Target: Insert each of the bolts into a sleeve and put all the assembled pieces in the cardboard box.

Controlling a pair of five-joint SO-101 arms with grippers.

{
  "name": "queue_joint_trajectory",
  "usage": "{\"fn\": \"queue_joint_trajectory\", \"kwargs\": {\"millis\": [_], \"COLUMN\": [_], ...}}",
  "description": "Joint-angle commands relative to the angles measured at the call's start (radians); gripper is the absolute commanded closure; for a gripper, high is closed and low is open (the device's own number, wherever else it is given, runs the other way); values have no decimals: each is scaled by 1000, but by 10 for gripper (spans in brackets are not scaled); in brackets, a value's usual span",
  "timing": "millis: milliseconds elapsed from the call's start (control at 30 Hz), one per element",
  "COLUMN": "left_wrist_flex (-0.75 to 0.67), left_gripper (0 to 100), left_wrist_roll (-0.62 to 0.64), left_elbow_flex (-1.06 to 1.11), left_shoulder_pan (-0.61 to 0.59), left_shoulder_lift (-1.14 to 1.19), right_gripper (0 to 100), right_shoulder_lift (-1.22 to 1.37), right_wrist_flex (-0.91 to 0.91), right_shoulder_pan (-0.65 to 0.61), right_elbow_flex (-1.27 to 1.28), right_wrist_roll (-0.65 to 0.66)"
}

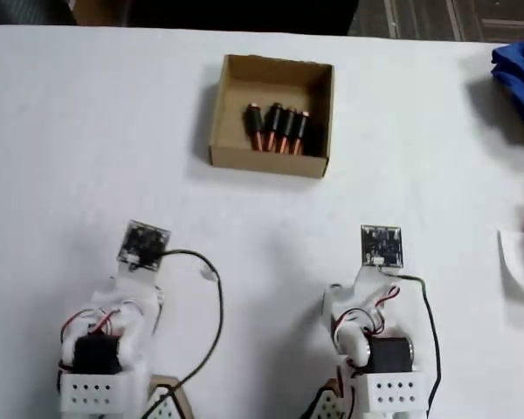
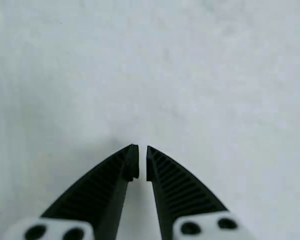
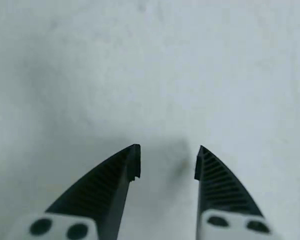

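1. The box (image 1: 267,162) sits in the upper middle of the high view, open side up, on the white table (image 1: 87,131).
2. Four pieces (image 1: 278,128) lie inside it on its floor, side by side and touching or nearly so. They slant a little, with their dark ends toward the top of the frame and their copper-coloured ends toward the bottom.
3. I see no loose bolt or sleeve on the table, so I judge the task to be done or all but done.
4. The left hand (image 2: 142,162) is clenched on nothing, with only a thin slit between its tips, and white table lies beneath it.
5. The right hand (image 3: 167,162) is released, its tips well apart with nothing between them, also over bare table.
6. Two arms are folded back at the lower left (image 1: 113,340) and lower right (image 1: 371,336) of the high view, well apart from the box. I cannot tell from these frames which arm is which.
7. Handling, as a judgement:
   - The pieces look like small metal rods, so they are probably stiff, light and not fragile.
   - They are smooth and round, so they are likely to roll on the table or slip in a loose pinch.
   - The best hold would be across the middle of the black sleeve, squarely over its axis. That way the bolt stays seated and the piece does not pivot.
   - Packed this closely, any one piece would be awkward to pick out without nudging the ones beside it.
8. A blue cloth (image 1: 517,80) lies at the upper right edge, far from the box.
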Motion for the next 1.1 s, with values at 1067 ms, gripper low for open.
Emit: {"fn": "queue_joint_trajectory", "kwargs": {"millis": [1067], "left_wrist_flex": [6], "left_gripper": [943], "left_wrist_roll": [173], "left_elbow_flex": [24], "left_shoulder_pan": [-21], "left_shoulder_lift": [-23], "right_gripper": [827], "right_shoulder_lift": [-13], "right_wrist_flex": [-16], "right_shoulder_pan": [-4], "right_elbow_flex": [12], "right_wrist_roll": [2]}}
